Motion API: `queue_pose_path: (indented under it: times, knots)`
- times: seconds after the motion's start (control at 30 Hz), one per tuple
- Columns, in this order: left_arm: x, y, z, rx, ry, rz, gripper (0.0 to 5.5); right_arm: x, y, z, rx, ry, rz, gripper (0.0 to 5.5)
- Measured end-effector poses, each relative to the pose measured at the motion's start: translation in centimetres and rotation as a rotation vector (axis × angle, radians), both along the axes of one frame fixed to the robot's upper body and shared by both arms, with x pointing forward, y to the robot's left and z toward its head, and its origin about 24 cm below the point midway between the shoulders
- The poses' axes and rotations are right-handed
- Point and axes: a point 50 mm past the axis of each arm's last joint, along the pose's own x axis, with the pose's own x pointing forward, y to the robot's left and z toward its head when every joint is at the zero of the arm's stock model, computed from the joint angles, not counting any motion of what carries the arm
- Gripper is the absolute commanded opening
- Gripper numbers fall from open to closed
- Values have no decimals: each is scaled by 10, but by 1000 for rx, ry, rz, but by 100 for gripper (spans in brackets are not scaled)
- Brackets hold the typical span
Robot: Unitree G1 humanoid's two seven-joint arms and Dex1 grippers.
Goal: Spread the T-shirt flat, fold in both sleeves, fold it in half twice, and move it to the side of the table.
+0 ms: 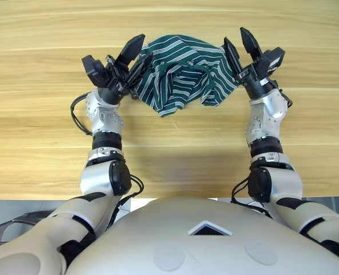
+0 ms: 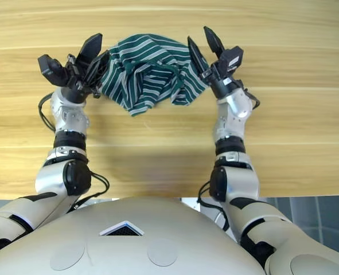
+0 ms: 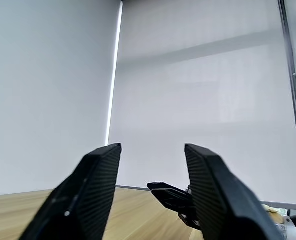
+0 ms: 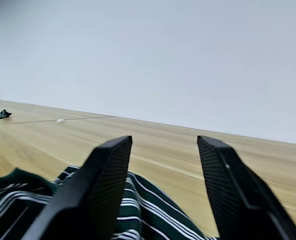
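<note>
Our left gripper (image 1: 144,47) and right gripper (image 1: 235,35) are both part open and hold nothing, with forearms stretched forward. The crumpled T-shirt (image 1: 183,71) lies bunched between them, below their raised fingers, on the wooden table (image 1: 43,86).

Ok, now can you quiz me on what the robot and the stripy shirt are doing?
1. Pick one: where on the table is the T-shirt?
A) between the left claw and the right claw
B) hanging off the near edge
C) gripped inside the right claw
2. True or false: the T-shirt is already spread flat.
3. Fill the gap: both claws are ____, holding nothing.

Key: 1 A. 2 False, it is bunched up in a heap. 3 open.
</note>
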Motion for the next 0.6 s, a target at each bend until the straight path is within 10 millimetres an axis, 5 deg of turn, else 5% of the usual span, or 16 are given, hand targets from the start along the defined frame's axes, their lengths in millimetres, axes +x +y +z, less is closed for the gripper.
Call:
queue_pose_path:
  times: [0.2, 0.6]
  knots:
    - [-13, -2, -5, 77, -2, -6, 374, -23, 2, -6, -114, -13, 95, 406]
    - [-46, 2, -8, 243, -2, 108, 393, -53, -6, 3, -271, -23, 187, 412]
